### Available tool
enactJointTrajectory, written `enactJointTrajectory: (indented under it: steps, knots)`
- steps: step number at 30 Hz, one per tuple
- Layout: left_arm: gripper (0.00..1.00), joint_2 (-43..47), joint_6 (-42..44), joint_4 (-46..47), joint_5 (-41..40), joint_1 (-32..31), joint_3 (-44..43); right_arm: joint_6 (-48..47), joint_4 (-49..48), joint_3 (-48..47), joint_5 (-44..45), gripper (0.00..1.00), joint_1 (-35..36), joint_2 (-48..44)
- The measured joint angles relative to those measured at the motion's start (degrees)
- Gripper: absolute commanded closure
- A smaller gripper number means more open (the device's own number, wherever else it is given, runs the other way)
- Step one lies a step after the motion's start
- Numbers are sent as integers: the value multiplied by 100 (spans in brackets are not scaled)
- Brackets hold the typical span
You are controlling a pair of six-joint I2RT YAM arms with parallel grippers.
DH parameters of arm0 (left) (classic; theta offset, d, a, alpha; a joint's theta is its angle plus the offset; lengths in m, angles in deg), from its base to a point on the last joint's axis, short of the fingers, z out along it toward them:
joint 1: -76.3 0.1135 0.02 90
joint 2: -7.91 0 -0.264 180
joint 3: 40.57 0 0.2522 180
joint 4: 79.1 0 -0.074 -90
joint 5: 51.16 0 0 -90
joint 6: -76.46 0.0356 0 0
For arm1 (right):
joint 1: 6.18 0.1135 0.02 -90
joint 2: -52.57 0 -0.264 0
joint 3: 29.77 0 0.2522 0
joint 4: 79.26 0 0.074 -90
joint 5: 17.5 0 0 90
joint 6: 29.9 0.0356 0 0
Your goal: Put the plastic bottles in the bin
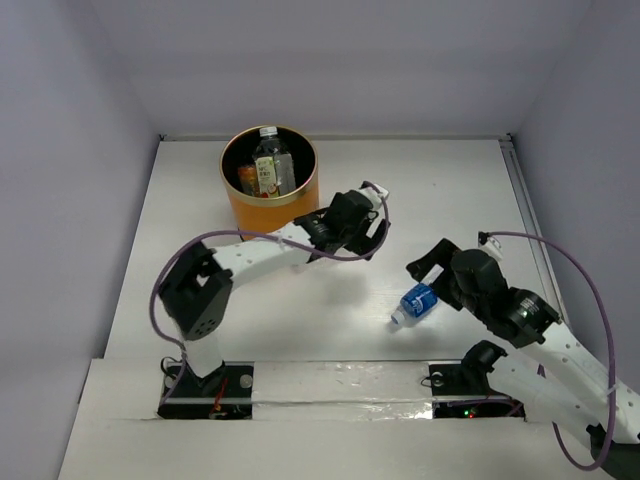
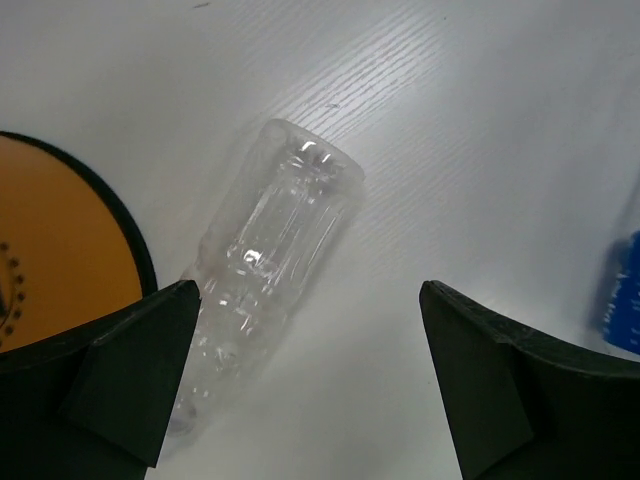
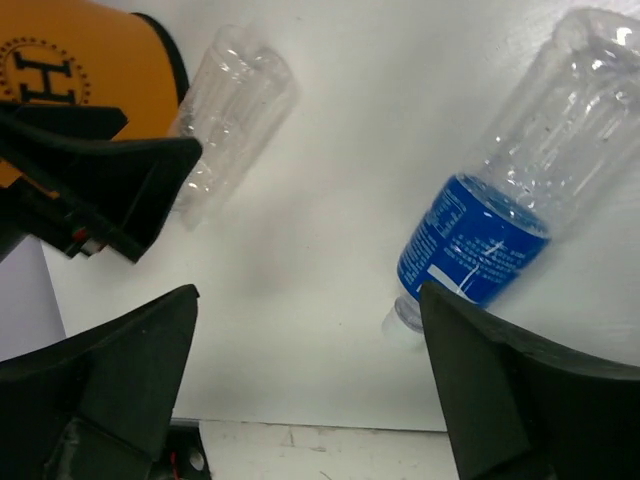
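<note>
Two bottles [image 1: 268, 168] show in the bin [image 1: 265, 215]; clear bottle [image 2: 275, 260] and blue-labelled bottle [image 1: 418, 302] outside.

My left claw [image 2: 308, 300] hung agape over a clear bottle [image 2: 275, 260], bare table [image 2: 470, 130] ahead; the bin [image 2: 60, 250] stood close on its left, blocking that side.

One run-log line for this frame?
left gripper: open, over clear bottle | right gripper: open, beside blue-labelled bottle | bin: bottles inside

The clear bottle [image 2: 272, 262] is glossy ribbed plastic; the white table [image 2: 500, 140] is matt, finely grained.
</note>
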Motion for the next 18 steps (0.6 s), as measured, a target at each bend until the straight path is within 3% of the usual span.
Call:
enactJointTrajectory:
  steps: [10,13,18]
  knots:
    - [10,-1915,378,-22,-17,304,-988,811,522,444,31,0,-120,-66]
    - [17,-2151,378,-11,-24,391,-1078,894,619,581,48,0,-262,-125]
    - [41,-2256,319,48,103,402,-1036,800,535,603,57,0,-802,297]
